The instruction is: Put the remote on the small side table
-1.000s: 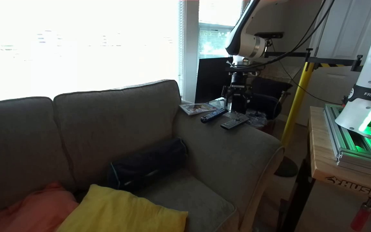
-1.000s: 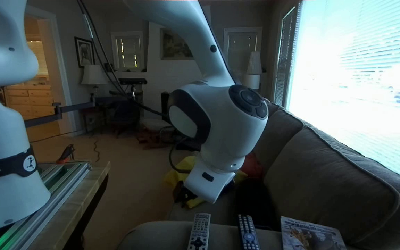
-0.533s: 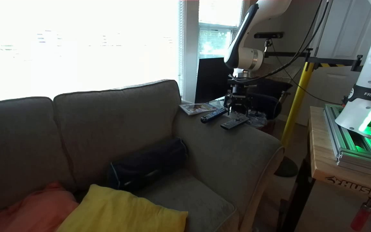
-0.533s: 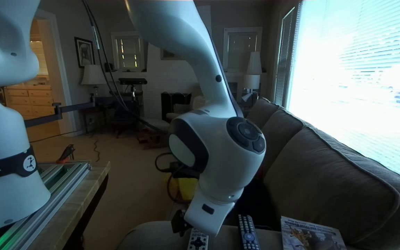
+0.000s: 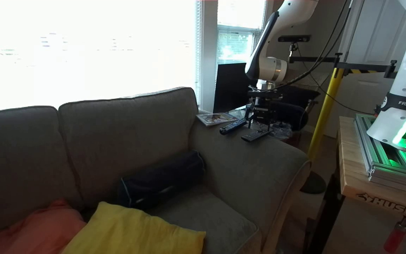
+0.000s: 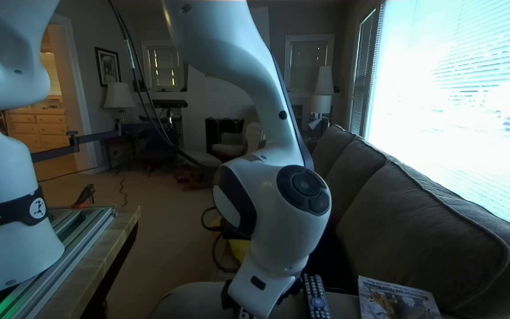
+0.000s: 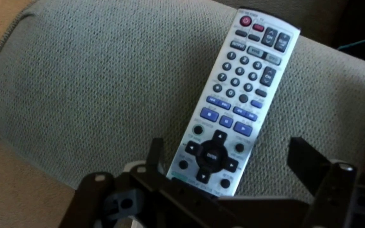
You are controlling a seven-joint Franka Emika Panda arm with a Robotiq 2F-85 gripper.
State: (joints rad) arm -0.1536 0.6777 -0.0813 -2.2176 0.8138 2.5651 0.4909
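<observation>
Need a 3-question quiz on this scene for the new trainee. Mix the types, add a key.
1. Multiple choice: what does the silver remote lie on? A) yellow pillow B) sofa arm C) wooden bench
2. True or false: in the wrist view, the tool stands open, gripping nothing.
3. Short answer: in an exterior view, which item on the sofa arm lies between the silver remote and the magazine?

Key: 1) B. 2) True. 3) The darker remote.
</observation>
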